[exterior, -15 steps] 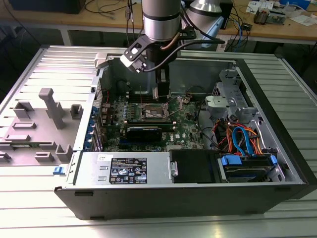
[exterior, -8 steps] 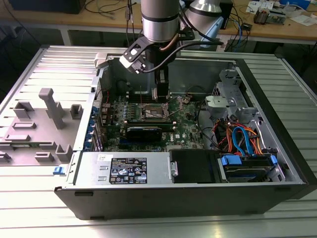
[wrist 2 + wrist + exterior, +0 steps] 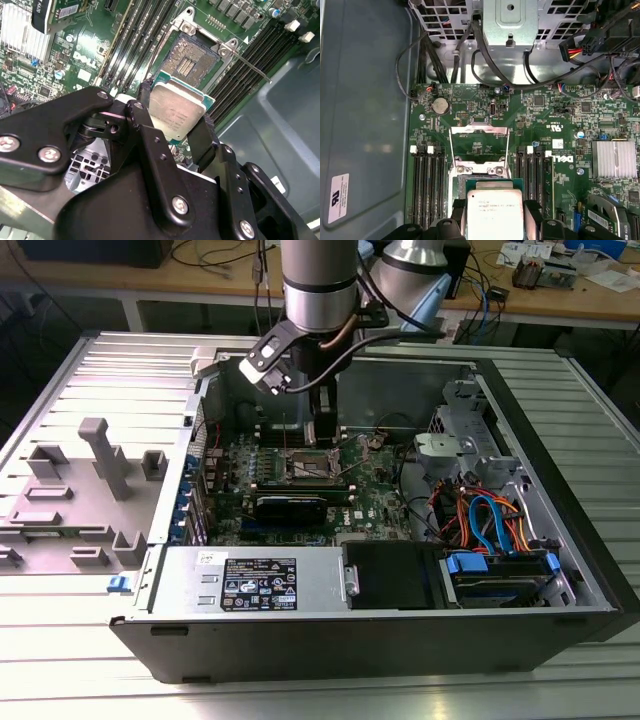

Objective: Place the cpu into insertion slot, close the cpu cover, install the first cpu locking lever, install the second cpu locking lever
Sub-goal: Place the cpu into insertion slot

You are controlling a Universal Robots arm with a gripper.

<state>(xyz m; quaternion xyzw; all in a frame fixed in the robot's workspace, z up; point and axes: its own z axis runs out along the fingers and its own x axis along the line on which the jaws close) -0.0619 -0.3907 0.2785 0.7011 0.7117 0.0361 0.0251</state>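
The gripper [image 3: 176, 111] is clamped on the cpu [image 3: 179, 114], its 2 fingers [image 3: 200, 140] pressing opposite edges, and holds it just above the open socket [image 3: 192, 62]. The chip looks light, thin and stiff with a fragile underside, so its bare edges seem the safest hold.

One cpu [image 3: 176, 112]; one cpu cover [image 3: 479, 131]; two locking levers.

Arm [image 3: 320, 285] vertical, wrist down; gripper [image 3: 175, 120] fingers (black, both sides) clamped on cpu [image 3: 176, 109].
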